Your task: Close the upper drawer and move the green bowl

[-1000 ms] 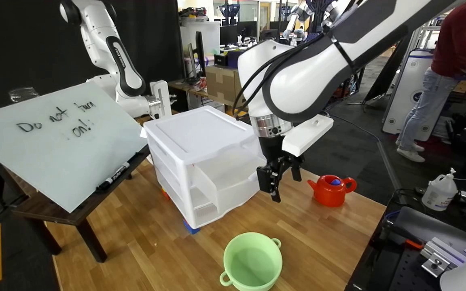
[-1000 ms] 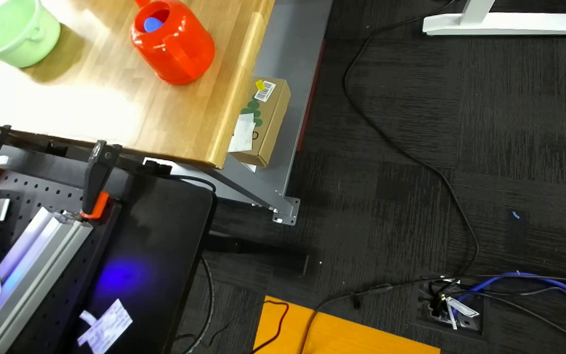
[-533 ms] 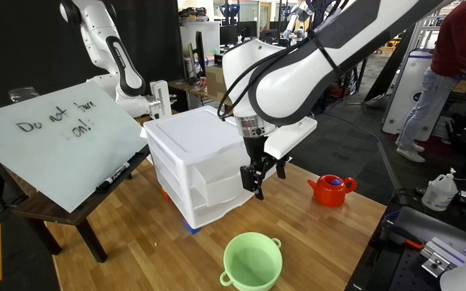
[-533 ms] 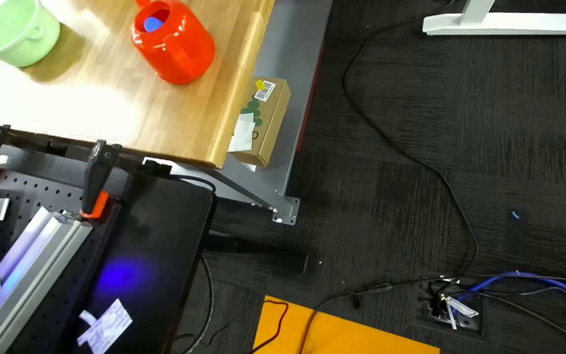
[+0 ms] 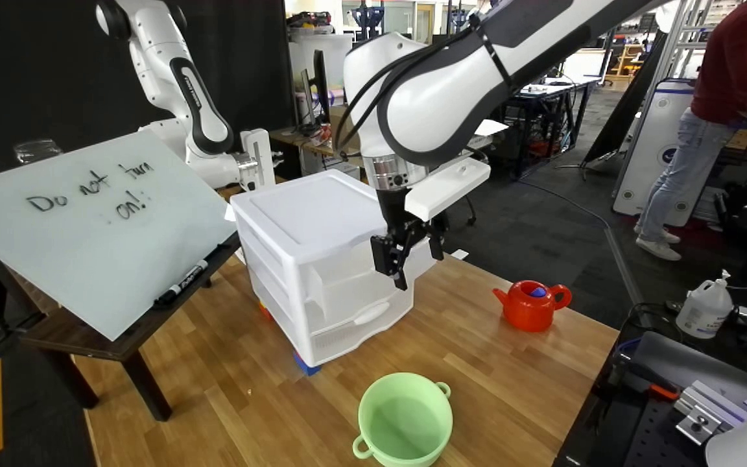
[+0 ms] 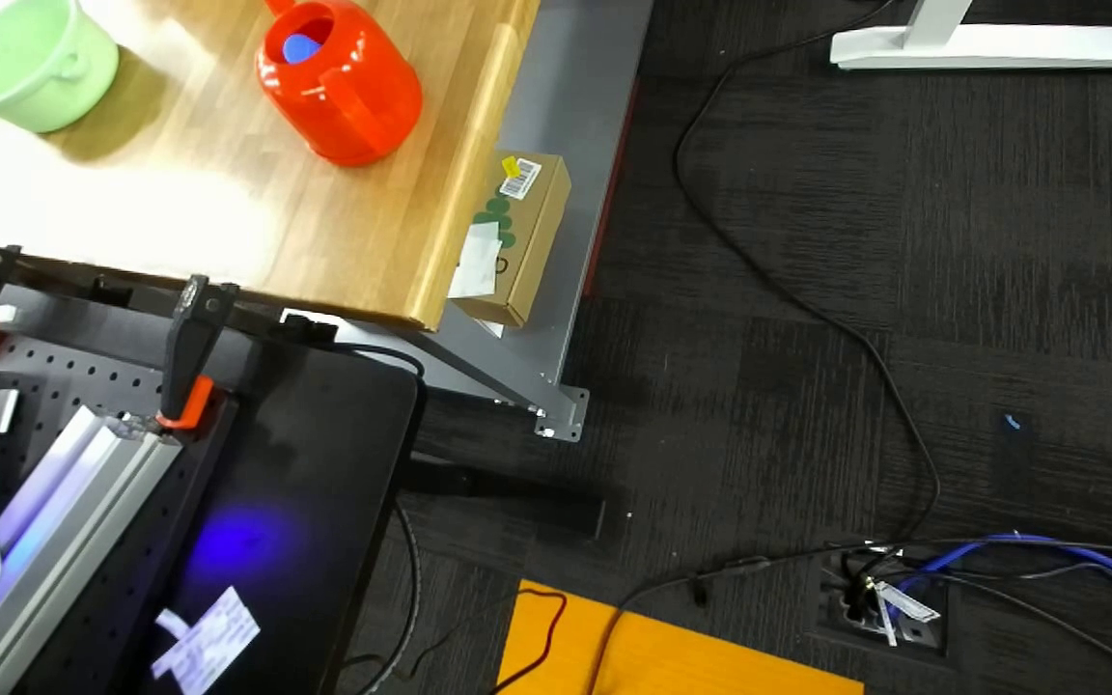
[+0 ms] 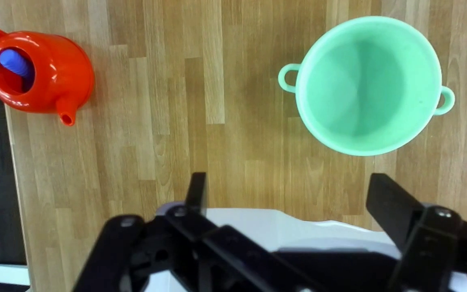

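Observation:
The white drawer cabinet (image 5: 308,214) stands on the wooden table in an exterior view. Its upper drawer (image 5: 347,285) sits mostly inside the cabinet, its front partly hidden behind my gripper. My gripper (image 5: 417,269) points down at the drawer's front; touching cannot be told. In the wrist view the gripper's (image 7: 288,180) fingers are wide apart with nothing between them, and white plastic of the cabinet (image 7: 253,223) shows below. The green bowl (image 5: 406,418) stands upright on the table in front of the cabinet. It also shows in an exterior view (image 6: 40,72) and the wrist view (image 7: 363,89).
A red teapot (image 5: 529,308) with a blue thing inside stands right of the bowl near the table edge; the wrist view shows it too (image 7: 51,77). A whiteboard (image 5: 88,227) leans on a dark stand left of the cabinet. Another robot arm (image 5: 185,97) stands behind.
My gripper has moved left toward the cabinet and a little up. The upper drawer has slid inward, and a handle below it now shows. The bowl and teapot have not moved.

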Controlling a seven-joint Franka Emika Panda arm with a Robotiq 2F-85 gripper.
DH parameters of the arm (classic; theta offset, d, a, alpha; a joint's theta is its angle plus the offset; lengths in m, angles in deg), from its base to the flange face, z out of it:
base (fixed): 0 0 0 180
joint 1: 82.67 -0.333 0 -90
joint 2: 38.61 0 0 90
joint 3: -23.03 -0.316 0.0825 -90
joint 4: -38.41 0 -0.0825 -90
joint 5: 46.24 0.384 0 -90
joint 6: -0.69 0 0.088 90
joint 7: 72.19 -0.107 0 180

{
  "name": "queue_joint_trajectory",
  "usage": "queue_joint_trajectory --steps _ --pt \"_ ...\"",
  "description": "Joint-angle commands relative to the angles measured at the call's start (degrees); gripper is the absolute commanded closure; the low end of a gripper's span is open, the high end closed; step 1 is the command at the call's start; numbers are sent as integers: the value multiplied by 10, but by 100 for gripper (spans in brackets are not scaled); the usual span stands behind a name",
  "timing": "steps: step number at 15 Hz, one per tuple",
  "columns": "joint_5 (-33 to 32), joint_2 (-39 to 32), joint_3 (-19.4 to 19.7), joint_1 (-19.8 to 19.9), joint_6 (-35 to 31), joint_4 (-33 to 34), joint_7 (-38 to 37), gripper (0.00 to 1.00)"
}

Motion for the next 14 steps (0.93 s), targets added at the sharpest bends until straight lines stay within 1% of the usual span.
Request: queue_joint_trajectory --steps 1,7,9,10,14 --pt "2 -14 10 9 38 35 22 0" --pt "0 -31 25 17 74 77 36 0" --pt "4 -37 22 13 75 79 32 0" --pt "1 -25 25 14 57 61 29 0" --pt "1 -30 24 12 58 65 29 0"
